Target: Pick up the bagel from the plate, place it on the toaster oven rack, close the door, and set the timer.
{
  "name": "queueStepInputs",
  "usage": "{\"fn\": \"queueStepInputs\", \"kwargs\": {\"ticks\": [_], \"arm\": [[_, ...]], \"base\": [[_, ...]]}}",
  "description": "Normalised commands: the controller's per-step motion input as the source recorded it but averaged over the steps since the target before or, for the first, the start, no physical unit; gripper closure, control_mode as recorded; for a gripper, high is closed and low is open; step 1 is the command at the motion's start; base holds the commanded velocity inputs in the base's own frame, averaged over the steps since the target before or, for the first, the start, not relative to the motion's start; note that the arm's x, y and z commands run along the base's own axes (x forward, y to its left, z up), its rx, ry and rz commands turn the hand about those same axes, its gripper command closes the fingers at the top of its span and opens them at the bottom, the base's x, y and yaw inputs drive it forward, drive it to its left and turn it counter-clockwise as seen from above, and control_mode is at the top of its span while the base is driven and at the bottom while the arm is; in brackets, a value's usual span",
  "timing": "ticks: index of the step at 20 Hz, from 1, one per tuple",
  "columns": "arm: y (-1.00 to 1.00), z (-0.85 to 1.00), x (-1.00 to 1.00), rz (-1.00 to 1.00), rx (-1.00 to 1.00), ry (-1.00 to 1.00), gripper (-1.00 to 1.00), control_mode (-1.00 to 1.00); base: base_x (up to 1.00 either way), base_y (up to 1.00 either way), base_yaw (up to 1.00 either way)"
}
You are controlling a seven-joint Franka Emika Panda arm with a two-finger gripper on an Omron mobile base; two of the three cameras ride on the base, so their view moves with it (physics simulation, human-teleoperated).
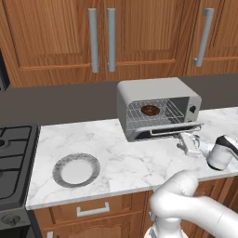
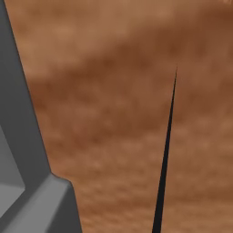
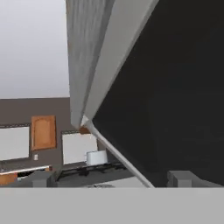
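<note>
The toaster oven [image 1: 158, 93] stands on the marble counter with its door [image 1: 162, 132] about half open. The dark brown bagel [image 1: 149, 110] lies on the silver wire rack [image 1: 167, 115] inside. The plate [image 1: 76, 169] sits bare at the counter's front left. My gripper [image 1: 185, 141] is just below the door's right front corner, touching or nearly touching its edge. In the hand view the fingertips [image 3: 180, 178] stand wide apart, so the gripper [image 3: 111, 180] is open with nothing held; the door's dark glass [image 3: 175, 87] and thin silver handle [image 3: 114, 152] loom right above.
A black stove [image 1: 14, 158] borders the counter on the left. Wooden wall cabinets with grey bar handles [image 1: 110, 39] hang above the oven. The right base view sits close against a brown wood surface [image 2: 113, 113] and a grey panel [image 2: 27, 182].
</note>
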Motion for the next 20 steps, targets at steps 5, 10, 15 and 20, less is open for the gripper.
{"fn": "queueStepInputs", "kwargs": {"ticks": [5,10,15,20], "arm": [[0.15,0.89,0.73,-0.19,0.12,0.13,-1.00,-1.00],[0.00,0.64,0.68,-0.23,0.09,0.38,-1.00,-1.00],[0.00,0.41,0.67,-0.24,0.00,0.50,-1.00,-1.00],[-0.01,0.09,0.48,-0.23,0.00,0.29,-1.00,-1.00]], "base": [[0.00,0.00,0.00],[0.00,0.00,0.00],[0.00,0.00,0.00],[0.00,0.00,0.00]]}}
